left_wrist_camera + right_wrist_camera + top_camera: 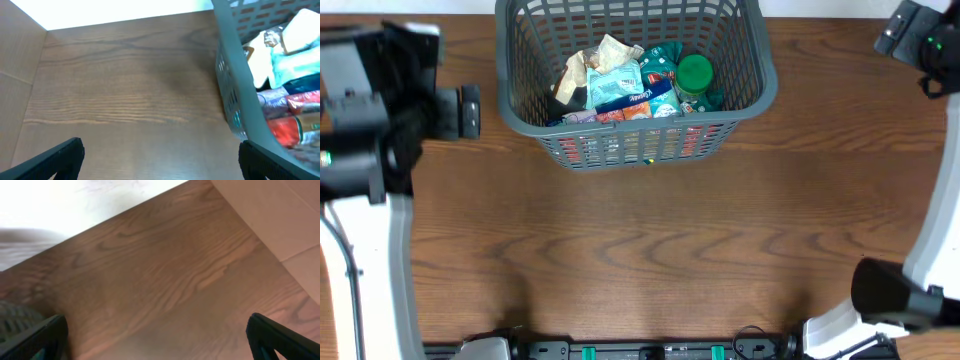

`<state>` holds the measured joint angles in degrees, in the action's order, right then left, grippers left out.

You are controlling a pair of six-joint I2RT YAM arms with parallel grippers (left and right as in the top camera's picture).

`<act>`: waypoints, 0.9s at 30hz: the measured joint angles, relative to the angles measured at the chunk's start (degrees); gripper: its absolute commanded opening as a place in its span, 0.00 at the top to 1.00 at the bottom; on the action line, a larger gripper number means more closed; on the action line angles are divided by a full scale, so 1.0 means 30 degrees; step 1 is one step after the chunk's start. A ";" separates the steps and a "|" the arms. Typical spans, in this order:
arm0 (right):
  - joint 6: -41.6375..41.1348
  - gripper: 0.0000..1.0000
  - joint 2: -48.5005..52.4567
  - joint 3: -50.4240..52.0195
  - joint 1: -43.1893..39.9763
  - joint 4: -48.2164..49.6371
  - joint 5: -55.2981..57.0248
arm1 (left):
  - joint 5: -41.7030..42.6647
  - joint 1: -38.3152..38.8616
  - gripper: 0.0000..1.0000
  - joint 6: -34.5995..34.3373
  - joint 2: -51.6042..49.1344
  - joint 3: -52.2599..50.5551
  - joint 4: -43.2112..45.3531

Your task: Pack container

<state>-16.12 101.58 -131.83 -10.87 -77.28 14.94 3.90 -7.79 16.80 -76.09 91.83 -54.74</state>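
The container, a large dark grey slotted basket, stands at the back middle of the table. It holds several grocery packets and a green-lidded jar. In the left wrist view its rim runs down the right side with packets inside. My left gripper is open and empty over bare wood, left of the basket. My right gripper is open and empty over bare wood at the far right; a bit of the basket shows at its lower left.
The wooden table spreads in front of the basket. The left arm is at the left edge, the right arm at the top right corner. The table's back edge shows in both wrist views.
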 measured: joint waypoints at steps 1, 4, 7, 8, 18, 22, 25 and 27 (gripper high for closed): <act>-0.0015 0.01 -0.0386 0.0095 0.0000 -0.0022 0.0000 | 0.0000 0.0000 0.01 0.0000 0.0568 -0.0692 0.0248; -0.0022 0.01 -0.1858 0.0969 0.0000 0.0124 0.0007 | -0.0007 0.0015 0.01 0.0007 0.2135 -0.2725 0.1246; -0.0073 0.01 -0.3592 0.2878 0.0000 0.0896 0.0015 | -0.0007 0.0015 0.01 0.0073 0.3985 -0.5005 0.2266; -0.0087 0.01 -0.4211 0.3810 0.0000 0.1282 0.0007 | -0.0007 0.0015 0.01 0.0080 0.4626 -0.5727 0.2506; 0.1603 0.02 -1.0105 1.5686 0.1078 0.7519 -0.0393 | -0.0007 0.0015 0.02 0.0291 0.8422 -0.9333 0.3643; 0.2703 0.01 -1.1511 1.9300 0.2324 0.9413 -0.0809 | -0.0007 0.0015 0.01 0.0350 0.8408 -0.9537 0.3665; 0.3344 0.01 -1.1781 2.0524 0.3009 1.0112 -0.0962 | -0.0007 0.0015 0.01 0.0357 0.8058 -0.9537 0.3701; 0.3643 0.01 -1.1774 2.0815 0.3337 1.0163 -0.1049 | -0.0007 0.0015 0.01 0.0350 0.7788 -0.9537 0.3701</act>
<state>-5.19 66.26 -69.38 -0.86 -46.78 11.79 3.88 -7.75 17.85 -52.73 63.22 -43.64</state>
